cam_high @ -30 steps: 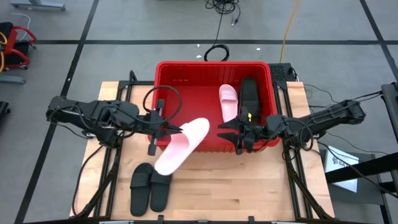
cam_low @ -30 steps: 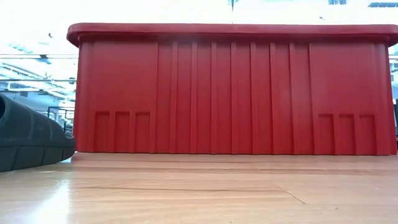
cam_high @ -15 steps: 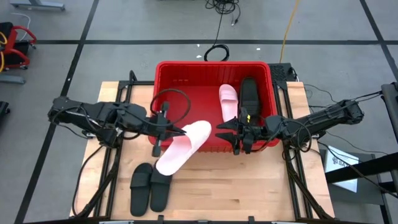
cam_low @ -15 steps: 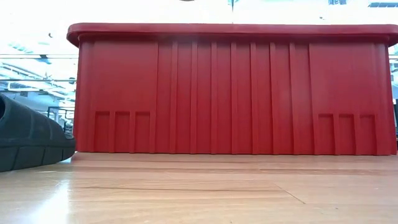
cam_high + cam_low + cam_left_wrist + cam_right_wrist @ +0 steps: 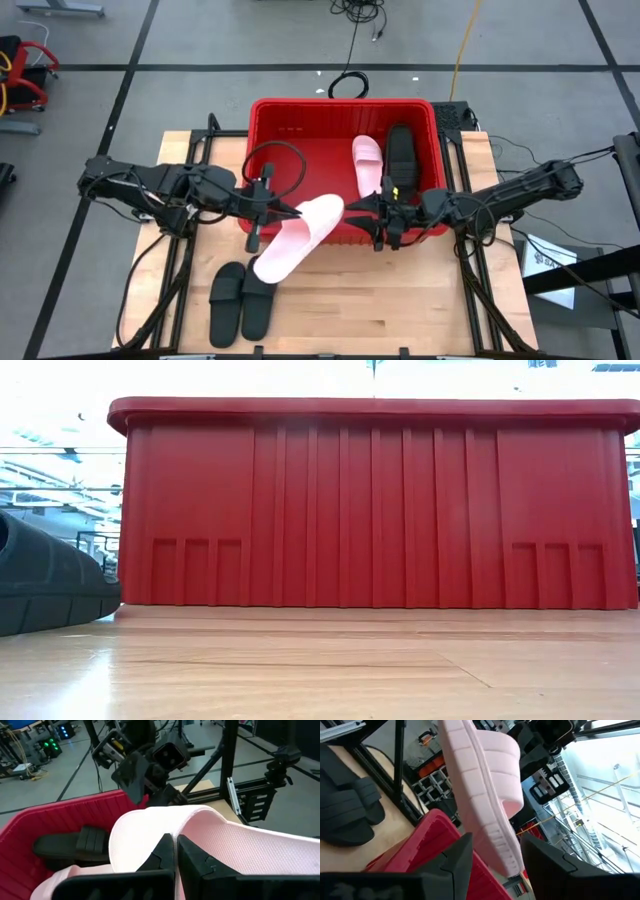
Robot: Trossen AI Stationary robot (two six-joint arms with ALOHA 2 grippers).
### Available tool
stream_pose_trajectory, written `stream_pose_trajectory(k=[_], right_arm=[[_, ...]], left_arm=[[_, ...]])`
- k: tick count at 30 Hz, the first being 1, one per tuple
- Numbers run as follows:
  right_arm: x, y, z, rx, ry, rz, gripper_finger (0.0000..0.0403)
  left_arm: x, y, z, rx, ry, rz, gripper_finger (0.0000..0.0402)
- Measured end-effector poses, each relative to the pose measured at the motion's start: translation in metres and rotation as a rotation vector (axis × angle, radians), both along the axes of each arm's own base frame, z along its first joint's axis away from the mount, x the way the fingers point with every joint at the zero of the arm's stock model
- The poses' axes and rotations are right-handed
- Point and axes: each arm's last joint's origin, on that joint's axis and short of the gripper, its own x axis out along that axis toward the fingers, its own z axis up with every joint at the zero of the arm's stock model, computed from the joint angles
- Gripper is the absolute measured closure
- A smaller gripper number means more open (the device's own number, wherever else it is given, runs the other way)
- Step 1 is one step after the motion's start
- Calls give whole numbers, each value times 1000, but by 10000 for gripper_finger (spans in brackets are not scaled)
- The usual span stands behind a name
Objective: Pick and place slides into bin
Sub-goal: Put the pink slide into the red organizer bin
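My left gripper (image 5: 284, 213) is shut on a pale pink slide (image 5: 297, 237), held in the air over the bin's near left corner. My right gripper (image 5: 372, 218) is open. Its fingers stand on either side of that slide's far end (image 5: 506, 851), whose ribbed underside faces the right wrist camera. The red bin (image 5: 270, 108) stands at the table's far middle, with a second pink slide (image 5: 365, 162) and a black slide (image 5: 400, 150) lying on its floor. Two black slides (image 5: 241, 300) lie side by side on the table's near left. My left gripper pinches the pink slide's side edge (image 5: 176, 831), where the strap meets the footbed, between its two fingers. The fingers come level from the table's left, across the slide. The slide is lifted clear and slants, one end over the bin's rim, the other over the table. My right gripper has the slide's end between its open fingers (image 5: 459, 860). I cannot tell whether they touch it.
In the low view the bin's near wall (image 5: 370, 510) fills the frame, with a black slide (image 5: 40, 585) at the left. Bare wood lies near the table's front right (image 5: 400, 300).
My left gripper has carried the pink slide a little toward the table's right edge, still lifted. My right gripper has moved a little toward the table's left edge, still open around the slide's end.
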Motion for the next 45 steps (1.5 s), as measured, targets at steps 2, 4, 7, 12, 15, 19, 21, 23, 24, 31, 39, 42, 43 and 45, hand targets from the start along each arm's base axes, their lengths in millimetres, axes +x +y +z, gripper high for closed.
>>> stream_pose_trajectory(k=[2,4,7,12,15,19,21,23,24,31,39,42,43,45], right_arm=[[3,1,-2,0,-5,0,247],[7,2,-5,-4,0,-2,247],[10,2,-6,-10,-19,-4,247],[11,2,-3,-34,-58,-10,247],[11,2,-3,-32,-64,-10,247],[11,2,-4,-23,-55,-11,247],[11,1,-5,-12,-45,-12,247],[11,1,-6,-4,-30,-12,247],[12,1,-7,-1,-29,-11,247],[12,1,-9,4,-7,-7,247],[12,1,-13,5,35,-32,247],[13,1,-15,-1,62,-34,247],[13,1,-15,-5,67,-33,247],[13,1,-16,-9,73,-31,247]], left_arm=[[0,0,0,0,0,-1,401],[0,0,0,0,-1,-1,401],[0,0,0,-1,0,0,401],[0,0,-1,-6,9,2,401],[3,-1,-2,-6,12,2,401],[3,-1,-3,-6,15,-3,401],[7,0,-5,-2,18,0,401],[9,0,-6,-5,21,-5,401],[9,0,-6,-8,20,-12,401],[15,1,-6,-25,-5,-39,401],[16,3,-6,-32,-3,-38,401],[16,3,-6,-32,-2,-37,401],[16,3,-6,-32,-2,-37,401],[16,3,-6,-33,-2,-38,401]])
